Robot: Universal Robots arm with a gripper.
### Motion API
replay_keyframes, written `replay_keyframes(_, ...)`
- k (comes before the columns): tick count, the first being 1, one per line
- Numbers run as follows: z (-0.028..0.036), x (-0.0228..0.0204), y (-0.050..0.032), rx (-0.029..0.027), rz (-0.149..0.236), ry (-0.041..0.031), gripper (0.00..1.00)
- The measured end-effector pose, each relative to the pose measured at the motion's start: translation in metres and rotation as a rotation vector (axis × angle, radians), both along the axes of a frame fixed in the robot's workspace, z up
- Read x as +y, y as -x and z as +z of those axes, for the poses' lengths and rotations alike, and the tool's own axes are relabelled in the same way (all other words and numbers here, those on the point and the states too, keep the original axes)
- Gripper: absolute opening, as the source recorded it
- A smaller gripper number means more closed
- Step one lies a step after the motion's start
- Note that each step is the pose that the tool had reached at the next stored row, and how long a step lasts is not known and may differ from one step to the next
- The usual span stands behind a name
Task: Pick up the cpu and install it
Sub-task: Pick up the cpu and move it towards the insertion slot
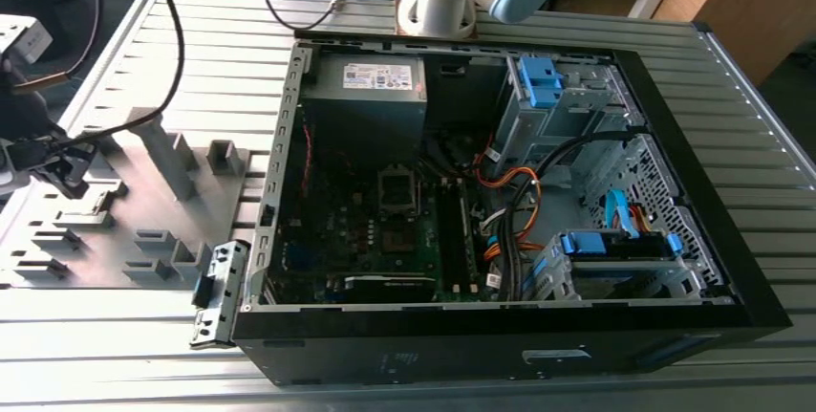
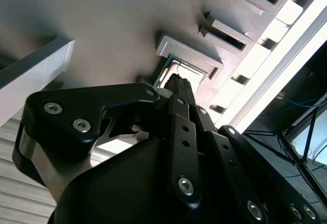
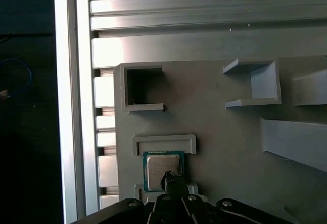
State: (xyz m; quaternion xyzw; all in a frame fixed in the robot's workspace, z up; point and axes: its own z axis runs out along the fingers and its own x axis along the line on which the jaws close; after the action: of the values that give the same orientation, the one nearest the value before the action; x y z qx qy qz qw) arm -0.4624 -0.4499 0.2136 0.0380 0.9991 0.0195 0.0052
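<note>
Our end effector [image 3: 173, 179] has its fingers closed to a single narrow tip with nothing held between them. In both wrist views it hangs over one edge of the cpu [image 3: 157, 164], so close that we cannot tell whether it touches. The cpu [image 2: 186, 70] lies flat, metal top up, in a shallow nest on the grey fixture plate [image 3: 225, 147], with a raised lip [image 3: 163, 141] bounding the side away from the end effector. We judge the main risk to be those closed fingers. Pressed down as they stand, they would bear on the metal top or the rim rather than take hold, and could scratch it or tip the chip against the lip. A grip that catches the lip along with the chip, or takes only a corner, could leave it tilted or let it drop. Around the nest we see a square pocket [image 3: 143, 89] and other holders on the plate, then the slatted desk [image 3: 204, 25]. In the exterior view the plate lies to the left of the open computer case [image 1: 283, 144], well apart from what we take to be the socket [image 1: 397, 190] on the board. The case wall stands between them, upright posts [image 1: 166, 159] rise from the plate, and orange cables [image 1: 507, 179] lie near the socket. Any of these could snag a carried chip.
</note>
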Motion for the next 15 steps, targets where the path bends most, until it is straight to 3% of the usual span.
replay_keyframes(15, -0.0087, 0.0000, 0.0032, -0.0001, 0.000, 0.0000, 0.11)
